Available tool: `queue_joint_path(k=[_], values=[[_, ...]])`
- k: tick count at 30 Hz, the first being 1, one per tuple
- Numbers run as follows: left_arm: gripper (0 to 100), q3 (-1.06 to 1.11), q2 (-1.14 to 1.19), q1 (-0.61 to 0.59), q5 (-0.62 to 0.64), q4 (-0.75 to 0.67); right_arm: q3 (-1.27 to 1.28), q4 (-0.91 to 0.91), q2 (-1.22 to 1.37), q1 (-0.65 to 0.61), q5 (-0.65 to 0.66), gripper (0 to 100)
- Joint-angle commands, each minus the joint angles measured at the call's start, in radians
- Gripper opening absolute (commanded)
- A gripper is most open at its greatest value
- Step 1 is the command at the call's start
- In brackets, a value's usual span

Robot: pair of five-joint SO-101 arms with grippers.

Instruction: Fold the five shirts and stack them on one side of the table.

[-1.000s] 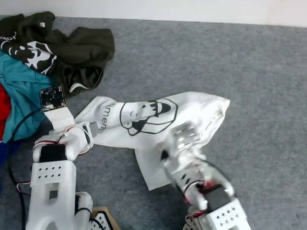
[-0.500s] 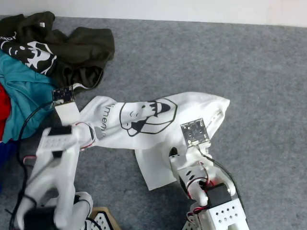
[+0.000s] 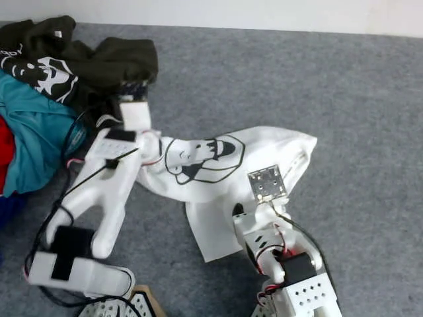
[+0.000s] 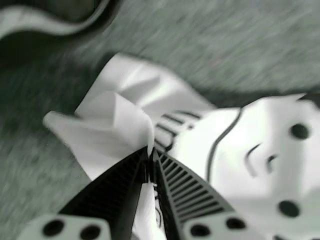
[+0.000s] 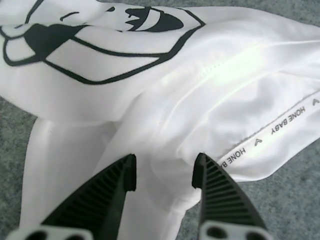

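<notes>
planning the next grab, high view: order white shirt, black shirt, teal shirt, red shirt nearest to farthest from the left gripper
1. white shirt, pinched in the left gripper
2. black shirt, just behind it
3. teal shirt, in the pile
4. red shirt, at the view's left edge

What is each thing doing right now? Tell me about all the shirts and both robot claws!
white shirt: spread out rumpled, not folded, one edge pinched.
left gripper: shut on the white shirt's edge.
right gripper: open, over the white shirt.
dark shirt: crumpled, unfolded.
teal shirt: crumpled, unfolded, partly under the dark shirt.
red shirt: mostly hidden, can't tell.
</notes>
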Motion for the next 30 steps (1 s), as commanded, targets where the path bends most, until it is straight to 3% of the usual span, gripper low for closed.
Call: queue_joint_path(k=[1, 8, 16, 25, 30], values=[[1, -0.197, 0.085, 0.041, 0.011, -0.017, -0.005, -0.018, -0.005, 0.033, 0.006, 19.4], [4, -0.392, 0.217, -0.001, 0.014, -0.011, -0.005, -0.019, -0.005, 0.035, 0.006, 19.4], [34, -0.398, 0.166, 0.001, 0.235, 0.104, 0.045, -0.091, -0.005, 0.035, 0.009, 19.4], [27, -0.367, 0.137, -0.142, 0.239, 0.109, 0.071, -0.119, -0.005, 0.035, 0.008, 19.4], [17, -0.321, 0.099, -0.249, 0.239, 0.132, 0.071, -0.119, -0.005, 0.035, 0.008, 19.4]])
